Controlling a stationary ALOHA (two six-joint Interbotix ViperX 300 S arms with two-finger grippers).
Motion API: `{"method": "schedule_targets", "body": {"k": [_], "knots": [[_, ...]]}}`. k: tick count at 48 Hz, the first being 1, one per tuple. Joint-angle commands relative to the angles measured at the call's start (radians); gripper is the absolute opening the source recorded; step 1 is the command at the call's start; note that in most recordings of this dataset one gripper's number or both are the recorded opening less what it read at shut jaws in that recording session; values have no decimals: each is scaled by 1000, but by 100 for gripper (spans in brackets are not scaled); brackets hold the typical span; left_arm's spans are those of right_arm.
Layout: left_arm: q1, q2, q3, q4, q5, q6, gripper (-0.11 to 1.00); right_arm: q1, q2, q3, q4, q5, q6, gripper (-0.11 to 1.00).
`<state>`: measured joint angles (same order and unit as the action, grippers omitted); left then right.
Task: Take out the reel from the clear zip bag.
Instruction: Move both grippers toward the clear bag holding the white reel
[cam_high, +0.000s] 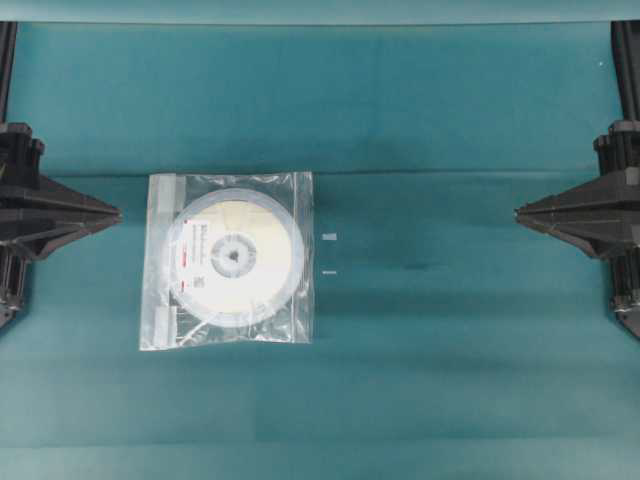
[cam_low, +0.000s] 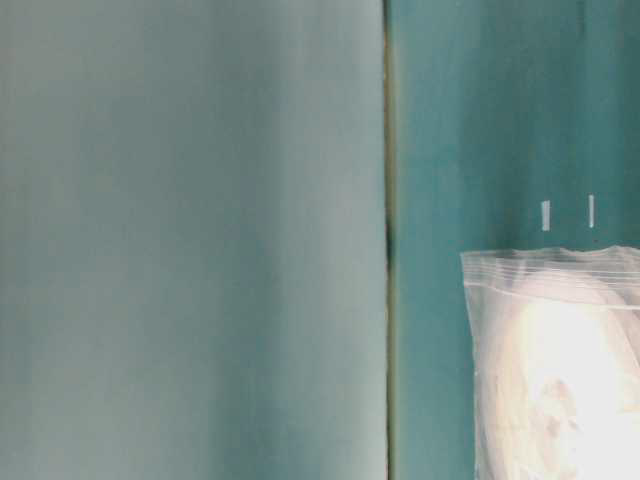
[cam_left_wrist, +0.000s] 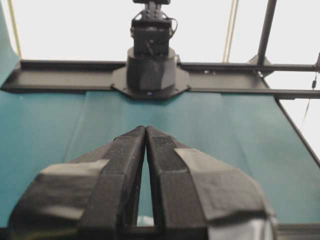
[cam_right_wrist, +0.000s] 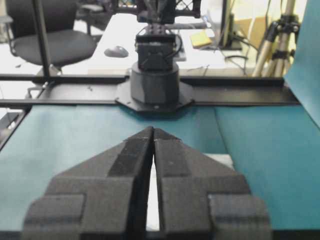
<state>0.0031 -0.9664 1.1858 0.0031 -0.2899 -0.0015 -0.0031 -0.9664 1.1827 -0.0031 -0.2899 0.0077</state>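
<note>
Overhead view shows a blue-green cloth (cam_high: 420, 380) over the table. Two tiny white marks (cam_high: 331, 254) sit on it, just to the right of the clear zip bag (cam_high: 228, 260). Nothing lies between the bag and the arms.

The bag lies flat, left of the middle. Its whitish zip strip runs down its left edge. The reel (cam_high: 236, 256) is inside the bag, flat, with its label facing up.

The left gripper (cam_high: 112, 214) waits at the left side, near the bag but not touching it. Its tips are pressed together and hold nothing. The right gripper (cam_high: 522, 211) waits at the right side, well apart from the bag. It is clenched too, with nothing in it. Both point level toward the middle.
</note>
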Motion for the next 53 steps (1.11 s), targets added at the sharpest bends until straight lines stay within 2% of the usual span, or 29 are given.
{"method": "schedule_targets", "body": {"k": [1, 4, 7, 9, 17, 25, 28, 34, 36, 41, 44, 53], "knots": [[-2, 20, -23, 9, 21, -40, 14, 6, 15, -20, 8, -5, 5, 8], [0, 23, -29, 9, 43, -77, 10, 6, 23, -18, 20, 25, 18, 8], [0, 23, -34, 9, 55, -120, 1, 6, 31, -20, 32, 60, 51, 1], [-2, 23, -35, 9, 58, -150, -1, 6, 35, -20, 35, 80, 78, 0], [-3, 21, -38, 9, 87, -272, -1, 6, 58, -23, 37, 110, 195, 0], [-3, 40, -37, 9, 183, -417, -1, -2, 130, -25, 40, 117, 308, 0], [0, 54, -37, 9, 210, -497, -1, -9, 164, -28, 40, 114, 353, 0], [5, 104, -32, 9, 264, -706, -1, -21, 239, -34, 40, 114, 422, 0], [6, 132, -31, 9, 287, -793, -1, -25, 262, -40, 40, 112, 431, 0], [15, 196, -21, 9, 319, -919, -2, -34, 319, -54, 40, 107, 433, 0], [23, 239, -14, 9, 324, -943, -1, -43, 353, -67, 40, 98, 437, 0], [34, 344, 11, 11, 322, -951, -2, -54, 425, -94, 60, 67, 449, 0]]}}
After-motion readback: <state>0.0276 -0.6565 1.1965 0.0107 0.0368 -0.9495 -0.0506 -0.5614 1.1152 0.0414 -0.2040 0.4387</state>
